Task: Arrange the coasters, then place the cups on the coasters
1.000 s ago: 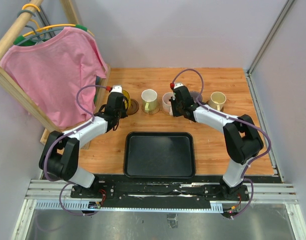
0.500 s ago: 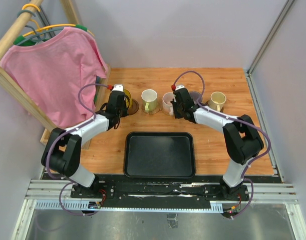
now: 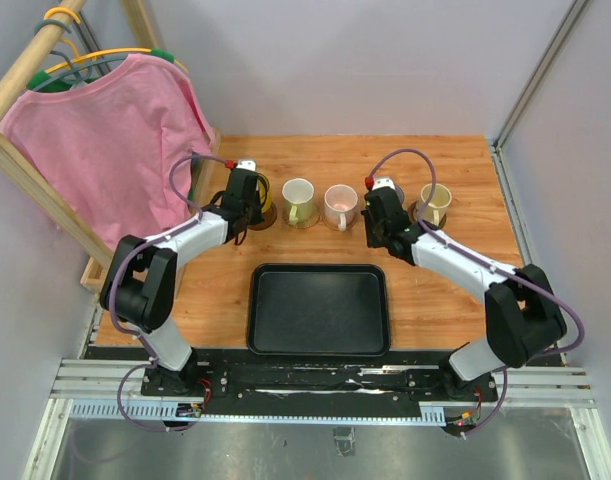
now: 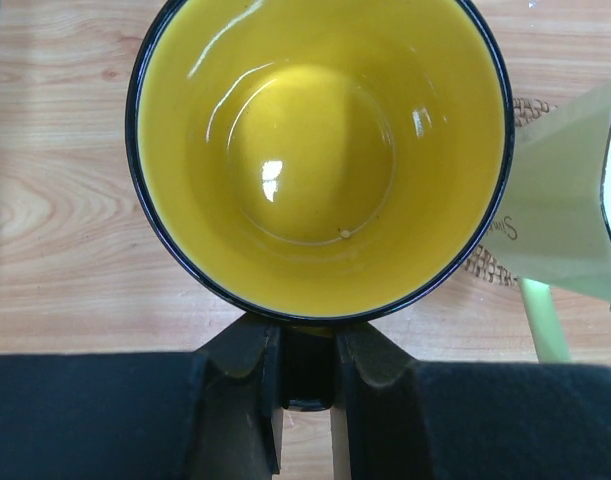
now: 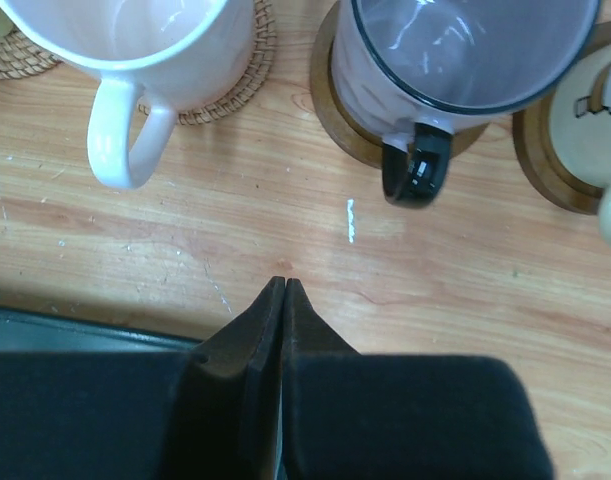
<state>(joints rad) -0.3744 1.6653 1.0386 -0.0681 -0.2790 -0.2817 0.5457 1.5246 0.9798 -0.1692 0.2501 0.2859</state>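
Left gripper (image 4: 307, 345): narrowly parted, clamped on the handle of the yellow cup (image 4: 320, 150), one finger on each side of it. Cup upright, mouth up, inside bare. Location: far left end of the cup row, at a dark coaster (image 3: 266, 214); seating on that coaster not determinable from either view.

Right gripper (image 5: 285, 285): fully closed, fingers pressed together, holding nothing. Location: above bare bench (image 3: 435, 290), just past the far edge of the black tray (image 3: 320, 310), tips pointing toward the row.

Remaining row, left to right:
- Pale green cup (image 3: 298, 196), upright on a tan woven coaster (image 4: 490, 268), just beside the yellow cup.
- Pink cup (image 5: 135, 30), upright on a second tan woven coaster (image 5: 240, 80), handle toward the arms.
- Greyish purple cup (image 5: 465, 50), upright on a dark brown coaster (image 5: 335, 115), black handle toward the right gripper.
- Cream cup (image 3: 435, 200), upright on a dark brown coaster (image 5: 540, 150).

Wooden rack with pink shirt (image 3: 105, 140) at far left.
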